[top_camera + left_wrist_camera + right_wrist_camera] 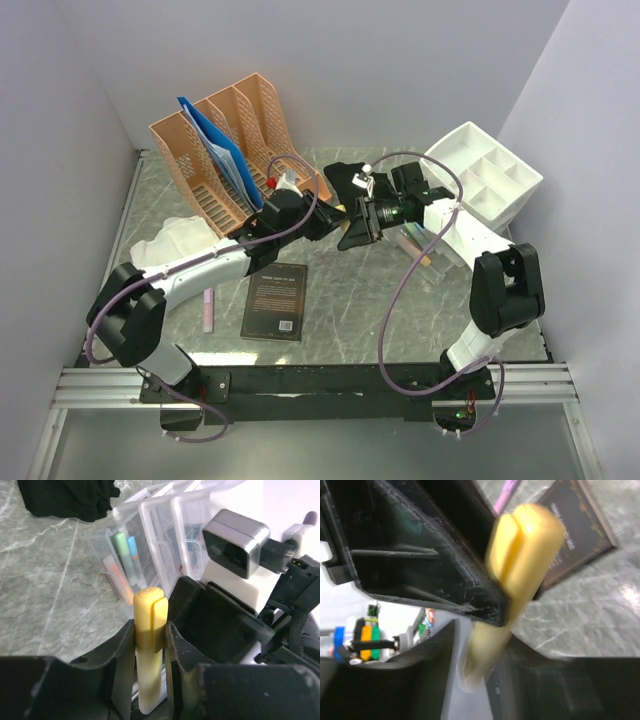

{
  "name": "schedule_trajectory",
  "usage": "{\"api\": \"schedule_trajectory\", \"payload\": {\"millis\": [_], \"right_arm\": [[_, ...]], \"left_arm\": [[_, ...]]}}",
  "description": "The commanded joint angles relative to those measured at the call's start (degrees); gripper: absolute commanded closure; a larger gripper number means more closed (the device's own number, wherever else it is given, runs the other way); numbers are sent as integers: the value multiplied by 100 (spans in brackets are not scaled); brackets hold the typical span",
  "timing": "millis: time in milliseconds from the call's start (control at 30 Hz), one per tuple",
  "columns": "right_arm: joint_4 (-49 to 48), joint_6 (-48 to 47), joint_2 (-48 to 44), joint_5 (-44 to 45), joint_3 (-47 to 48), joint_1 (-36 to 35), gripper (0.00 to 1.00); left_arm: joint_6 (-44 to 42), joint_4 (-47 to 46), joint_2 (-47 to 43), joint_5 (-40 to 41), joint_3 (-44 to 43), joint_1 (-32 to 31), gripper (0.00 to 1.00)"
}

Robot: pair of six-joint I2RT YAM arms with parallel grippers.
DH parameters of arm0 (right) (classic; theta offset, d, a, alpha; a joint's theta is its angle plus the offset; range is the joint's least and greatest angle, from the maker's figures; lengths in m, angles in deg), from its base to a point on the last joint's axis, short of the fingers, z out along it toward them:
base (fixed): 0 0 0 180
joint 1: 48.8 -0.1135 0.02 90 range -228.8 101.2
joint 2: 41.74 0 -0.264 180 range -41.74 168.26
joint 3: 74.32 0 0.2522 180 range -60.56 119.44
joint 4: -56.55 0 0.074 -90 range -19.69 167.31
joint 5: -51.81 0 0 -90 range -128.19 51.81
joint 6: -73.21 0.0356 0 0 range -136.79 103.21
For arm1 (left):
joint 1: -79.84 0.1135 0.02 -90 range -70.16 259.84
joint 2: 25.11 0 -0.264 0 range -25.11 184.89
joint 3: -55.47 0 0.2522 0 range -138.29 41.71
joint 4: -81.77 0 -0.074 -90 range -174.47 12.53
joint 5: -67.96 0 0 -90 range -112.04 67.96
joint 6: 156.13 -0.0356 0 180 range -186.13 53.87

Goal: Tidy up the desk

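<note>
Over the middle of the grey-green marble desk [390,310] my two grippers meet tip to tip. My left gripper [150,645] is shut on a yellow marker [149,615], which stands upright between its fingers with the capped end sticking out. In the right wrist view the same yellow marker [520,555] is blurred. Its lower end reaches in between the jaws of my right gripper [480,665], and a pale gap shows on one side of it. From above, the left gripper [335,212] and right gripper [352,224] hide all but a bit of the marker.
A dark book [275,300] and a pink pen [208,310] lie near the front. An orange file rack [225,150] with a blue folder stands at the back left, white cloth [175,240] beside it. A white divided tray [485,180], a clear pen organizer [150,545] and black cloth [65,497] are also there.
</note>
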Motion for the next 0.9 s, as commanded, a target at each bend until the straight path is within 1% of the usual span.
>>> {"api": "schedule_trajectory", "payload": {"millis": [0,67,100,167,200,233,267,300,333,367,400,433,467,500,533,633,667,700,733,767,800,867], "right_arm": [[-399,587,-46,158,120,-8,82],[-276,526,-10,255,198,1,100],[-232,508,-10,308,208,10,100],[-83,316,-28,396,234,1,100],[-4,210,-63,553,252,10,100],[275,-173,-80,685,287,10,100],[469,-482,-98,799,391,10,100],[680,-781,-133,1140,445,1,100],[978,-1210,-151,1308,489,18,100],[1138,-1441,-177,1432,550,27,100],[1296,-1687,-221,1555,559,45,100],[1428,-1967,-247,1800,577,89,100],[1412,-2014,-300,1994,507,115,100],[1394,-2066,-396,2161,463,150,100],[1351,-2163,-441,2615,437,177,100],[1035,-2207,-695,3583,226,203,100],[921,-2208,-765,4204,77,212,100],[798,-2190,-923,4567,-2,203,100],[579,-2207,-985,4841,-73,229,100],[490,-2234,-1055,5339,-204,264,100],[402,-2251,-1143,5544,-266,273,100],[226,-2357,-1179,5853,-380,343,100]], "left_arm": [[25,-375,-22,-100,64,-24,99],[-28,-332,-67,-39,116,-24,99],[-107,-279,-119,-30,134,-24,98],[-230,-209,-181,-4,160,-6,72],[-352,-104,-268,23,178,-6,48],[-432,-51,-312,23,187,-6,40],[-546,20,-356,23,187,-6,36],[-773,264,-461,162,169,-6,27],[-862,449,-514,268,126,-6,24],[-959,581,-576,504,117,-6,22],[-1151,722,-733,628,116,2,16],[-1249,932,-830,734,143,-6,14],[-1328,1082,-927,891,160,-6,13],[-1451,1214,-1128,1163,178,-6,9],[-1522,1390,-1235,1313,248,-6,9],[-1724,1742,-1604,1885,345,-6,7],[-1751,2091,-1683,2017,362,-6,6],[-1742,2251,-1814,2192,380,2,4],[-1742,2418,-1894,2437,450,11,4],[-1734,2637,-1991,2553,503,3,4],[-1655,2779,-2174,2659,564,3,1],[-1558,2955,-2386,2923,801,11,1]]}}
